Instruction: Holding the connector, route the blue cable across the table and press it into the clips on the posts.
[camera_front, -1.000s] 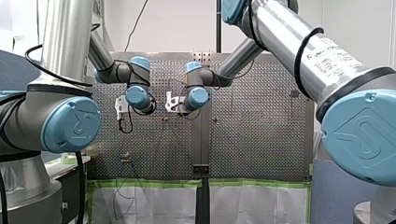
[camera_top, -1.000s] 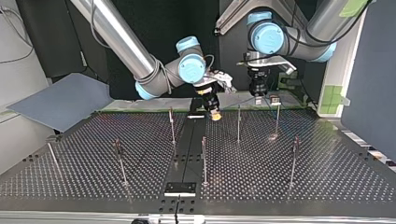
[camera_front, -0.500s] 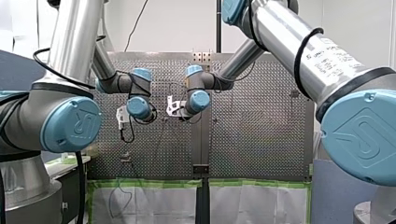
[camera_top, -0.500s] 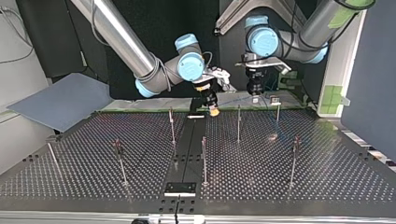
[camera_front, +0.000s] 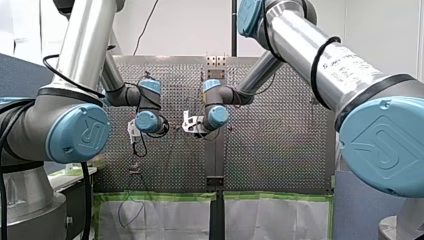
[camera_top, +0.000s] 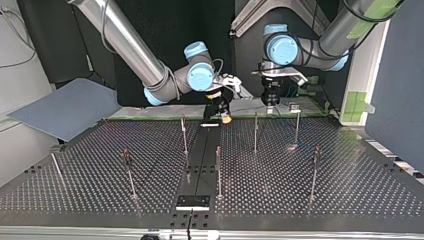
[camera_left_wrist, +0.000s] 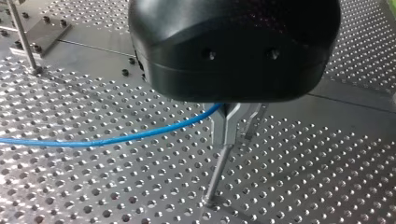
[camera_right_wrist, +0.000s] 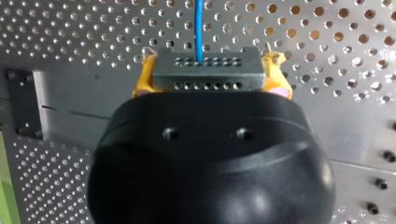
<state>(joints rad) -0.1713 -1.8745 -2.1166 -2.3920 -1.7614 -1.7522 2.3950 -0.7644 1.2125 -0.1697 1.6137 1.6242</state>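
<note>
- Connector (camera_right_wrist: 205, 73) sits clamped between the yellow pads of my right gripper (camera_right_wrist: 211, 80), with the blue cable (camera_right_wrist: 200, 28) running out ahead.
- My left gripper (camera_left_wrist: 236, 123) hovers over a post (camera_left_wrist: 215, 172); the cable leads in under it (gripped or not, I cannot tell).
- Across the table (camera_top: 300, 200), the posts (camera_top: 255, 132) show no cable, so routing looks barely begun.
</note>
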